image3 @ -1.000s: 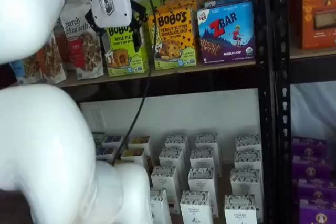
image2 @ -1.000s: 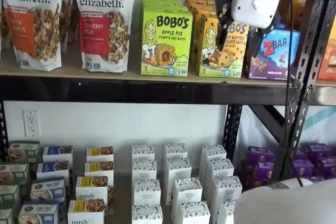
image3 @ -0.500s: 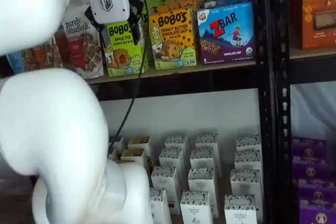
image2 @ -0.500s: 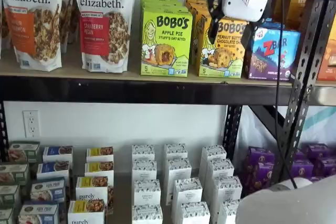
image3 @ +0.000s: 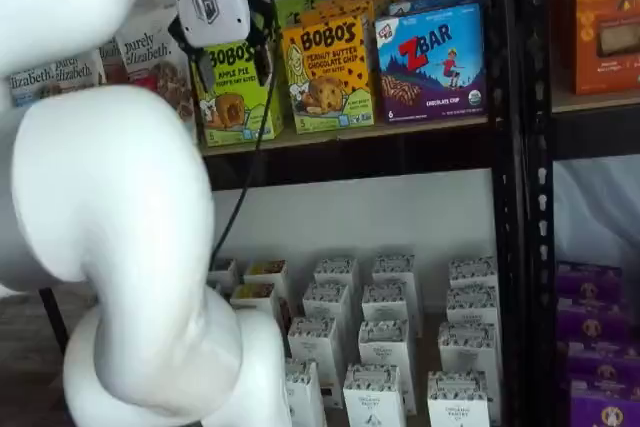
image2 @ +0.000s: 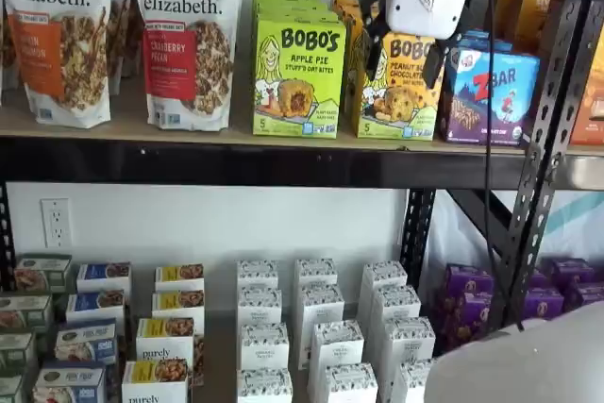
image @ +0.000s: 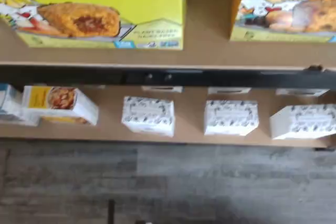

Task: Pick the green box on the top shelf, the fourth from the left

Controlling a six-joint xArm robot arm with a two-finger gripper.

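While the green box (image2: 298, 75) stands upright at the front of its row on the top shelf (image2: 236, 163), your claw (image2: 400, 27) hangs in front of that same shelf with its two black fingers spread wide and nothing between them. In a shelf view the claw sits before the orange box (image2: 400, 84), the green box's right-hand neighbour, so your target lies off to the claw's left, at about the same height. In a shelf view from the other side the claw (image3: 228, 39) overlaps the upper part of the green box (image3: 238, 95), which only tells you that the arm stands between camera and shelf; how far the fingers are from the carton's face cannot be told.

The box's long axis runs straight up and down, broad printed face to the front, narrow sides facing its neighbours. A clear gap shows between it and the orange box (image: 286, 6) in the wrist view, where the green box (image: 100, 9) fills one upper corner above the shelf's dark beam. On the other side the granola bag (image2: 189, 40) stands just beside it.

Judging from this, the coming move is a shift leftward until the open fingers straddle the carton's width, then a push in toward the shelf; the tighter side looks to be the one by the bag.
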